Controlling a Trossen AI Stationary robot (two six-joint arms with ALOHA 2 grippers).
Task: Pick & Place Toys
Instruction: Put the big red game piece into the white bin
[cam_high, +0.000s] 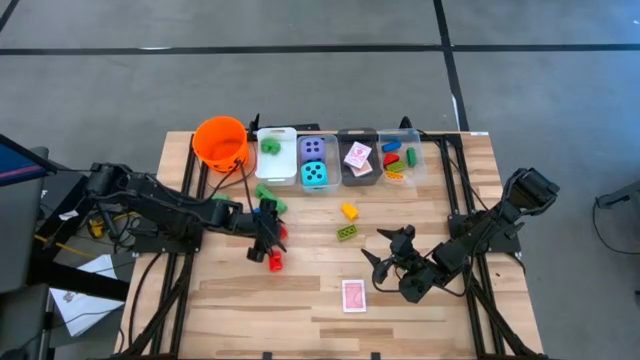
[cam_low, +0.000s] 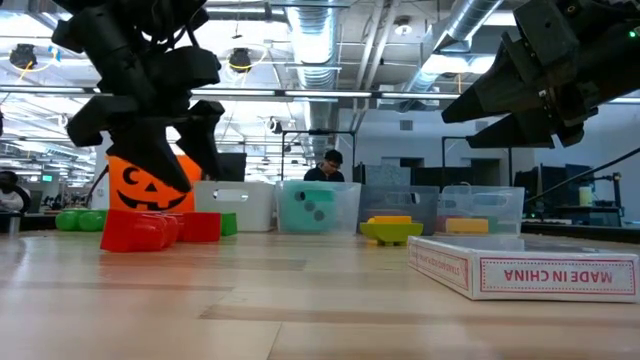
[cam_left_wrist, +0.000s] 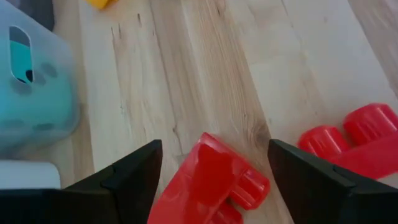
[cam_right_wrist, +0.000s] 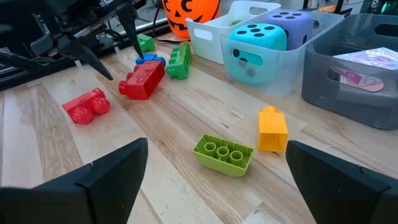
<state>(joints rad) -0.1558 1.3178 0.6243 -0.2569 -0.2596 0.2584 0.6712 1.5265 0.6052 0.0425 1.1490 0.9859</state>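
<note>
My left gripper (cam_high: 268, 238) (cam_left_wrist: 215, 144) stands open, slanting down over a red brick (cam_left_wrist: 211, 183) that lies flat on the table between its fingers, with a gap on each side. A second red brick (cam_left_wrist: 351, 140) (cam_high: 275, 262) lies beside it. My right gripper (cam_high: 378, 247) stands open and holds nothing, right of centre. Ahead of it lie a green brick (cam_right_wrist: 222, 154) (cam_high: 347, 232) and a yellow brick (cam_right_wrist: 272, 129) (cam_high: 349, 210). A pink-backed pack of cards (cam_high: 354, 295) lies flat near the front edge. A green brick (cam_right_wrist: 179, 60) and a blue brick (cam_right_wrist: 148, 61) lie by the bucket.
Along the far edge stand an orange pumpkin bucket (cam_high: 221, 142), a white bin (cam_high: 277, 155), a clear bin (cam_high: 313, 160) with a purple and a teal die, a grey bin (cam_high: 358, 158) with cards and a clear bin (cam_high: 398, 160) with bricks. Bare wood lies at the front left.
</note>
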